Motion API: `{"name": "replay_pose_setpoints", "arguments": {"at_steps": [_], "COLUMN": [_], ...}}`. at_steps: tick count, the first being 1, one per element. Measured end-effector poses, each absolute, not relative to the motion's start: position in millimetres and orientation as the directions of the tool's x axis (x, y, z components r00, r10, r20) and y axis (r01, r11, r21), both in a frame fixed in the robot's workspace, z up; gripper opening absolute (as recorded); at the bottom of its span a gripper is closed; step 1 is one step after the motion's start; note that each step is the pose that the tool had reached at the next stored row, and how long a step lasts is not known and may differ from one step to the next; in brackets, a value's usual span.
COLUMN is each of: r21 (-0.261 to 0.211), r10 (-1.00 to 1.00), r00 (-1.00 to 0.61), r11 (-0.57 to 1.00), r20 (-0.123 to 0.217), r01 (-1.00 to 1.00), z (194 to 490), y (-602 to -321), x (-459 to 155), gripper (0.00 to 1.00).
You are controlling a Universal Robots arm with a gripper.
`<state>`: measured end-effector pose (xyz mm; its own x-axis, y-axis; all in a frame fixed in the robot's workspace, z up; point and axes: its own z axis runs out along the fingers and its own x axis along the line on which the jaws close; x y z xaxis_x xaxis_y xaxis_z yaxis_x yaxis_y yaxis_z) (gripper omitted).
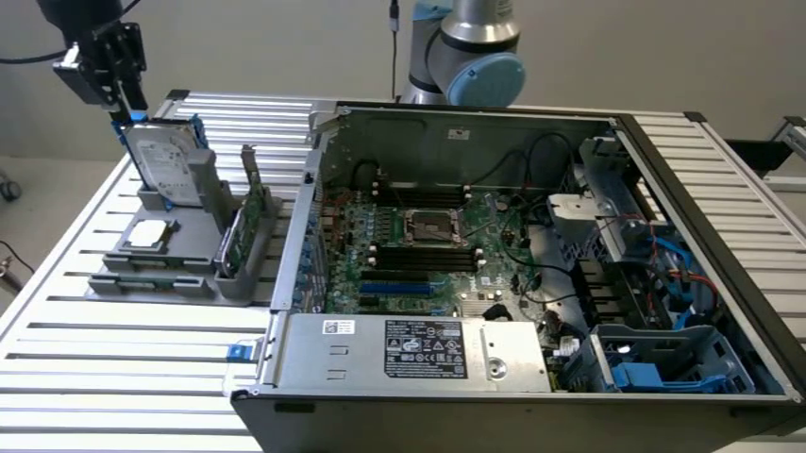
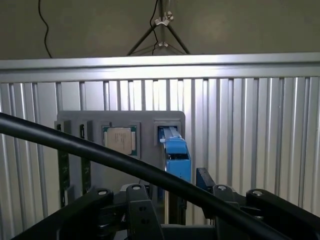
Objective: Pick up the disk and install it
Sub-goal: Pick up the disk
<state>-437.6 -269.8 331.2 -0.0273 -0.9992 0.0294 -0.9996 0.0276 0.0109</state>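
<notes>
the gripper (image 1: 126, 106) hangs just above the holder (image 1: 189, 278), jaws apart on either side of the top edge of the disk (image 1: 170, 165), not clamping it. if they close off-centre, i think the disk could tilt and jam in its slot. it stands upright in the holder, with a chip (image 1: 149, 234) and a green card (image 1: 252, 222) in the holder's other slots.

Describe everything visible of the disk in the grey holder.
The disk is a flat rectangular drive, silver-grey metal by its look, with a pale label and a blue plastic carrier round its edges. It stands upright on edge in a slot of the grey holder on the slatted table, beside the open computer case. The gripper hangs at its top edge; contact cannot be judged.
</notes>
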Motion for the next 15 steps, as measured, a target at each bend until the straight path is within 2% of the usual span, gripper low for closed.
{"name": "replay_pose_setpoints", "arguments": {"at_steps": [15], "r21": [0.011], "r10": [-0.999], "r00": [-0.027], "r11": [0.027], "r20": [0.026], "r01": [-1.0], "z": [303.9], "y": [-270.0], "x": [-437.8], "gripper": [0.48]}}
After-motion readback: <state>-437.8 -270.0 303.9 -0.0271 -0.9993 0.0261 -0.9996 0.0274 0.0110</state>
